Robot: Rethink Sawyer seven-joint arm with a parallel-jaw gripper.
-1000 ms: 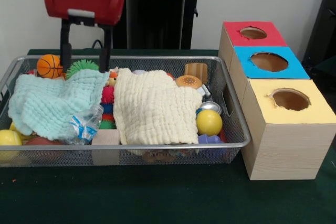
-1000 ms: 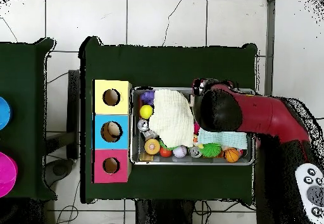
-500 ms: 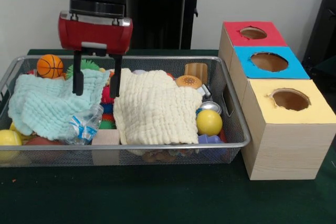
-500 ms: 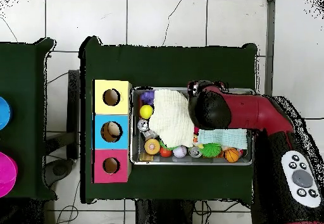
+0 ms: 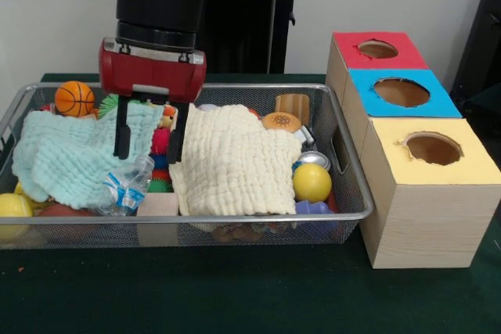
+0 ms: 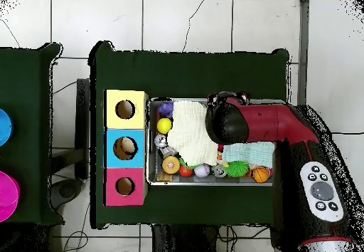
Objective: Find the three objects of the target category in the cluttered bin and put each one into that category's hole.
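Desk: dark green, carrying everything.
Bin (image 5: 356, 214): left of the boxes, packed with toys.
Hole (image 5: 401, 91): blue-topped middle box, beside the bin.
Gripper (image 5: 149, 143): fingers spread, tips between mint cloth (image 5: 66, 154) and cream cloth (image 5: 231, 160).

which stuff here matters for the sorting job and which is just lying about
Job:
- bin
- blue-topped hole
- hand, open, hanging above the bin

Lying about:
- red-topped hole
- yellow-topped hole
- cream cloth
- mint cloth
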